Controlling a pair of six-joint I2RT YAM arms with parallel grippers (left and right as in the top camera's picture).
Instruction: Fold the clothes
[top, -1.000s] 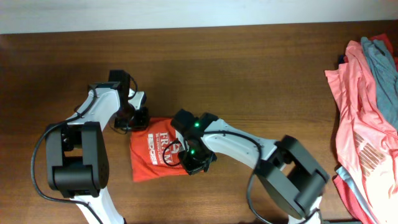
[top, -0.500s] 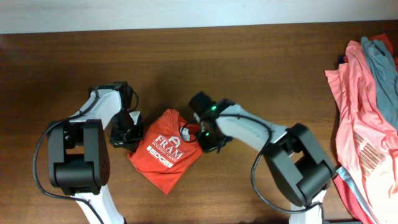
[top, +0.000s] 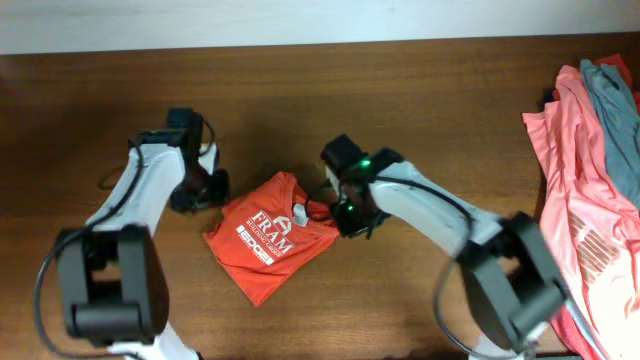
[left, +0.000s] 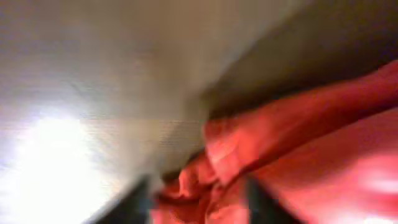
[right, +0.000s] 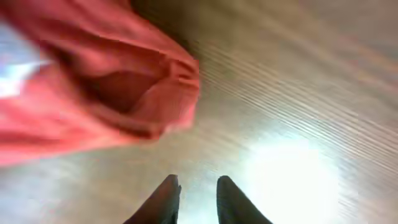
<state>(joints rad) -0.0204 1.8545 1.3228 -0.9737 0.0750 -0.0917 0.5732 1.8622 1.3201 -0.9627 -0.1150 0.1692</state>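
Note:
The orange-red T-shirt (top: 265, 238) with white "FRAM" print lies folded and turned at an angle on the table's middle. My left gripper (top: 203, 192) is at its left corner. In the blurred left wrist view, bunched red fabric (left: 205, 180) sits between my dark fingers (left: 202, 198), but it is opening and letting go of the shirt. My right gripper (top: 350, 215) is at the shirt's right edge. In the right wrist view its fingers (right: 194, 186) are nearly together and empty over bare wood, with a shirt fold (right: 124, 87) ahead and apart from them.
A pile of salmon-pink shirts (top: 575, 190) with a grey garment (top: 612, 105) on top lies at the table's right edge. The brown wooden table (top: 420, 110) ends at a pale wall along the far side.
The folded shirt has turned and shifted to the right and slightly up. My right gripper has moved up and right to its right edge. My left gripper stays at its left corner.

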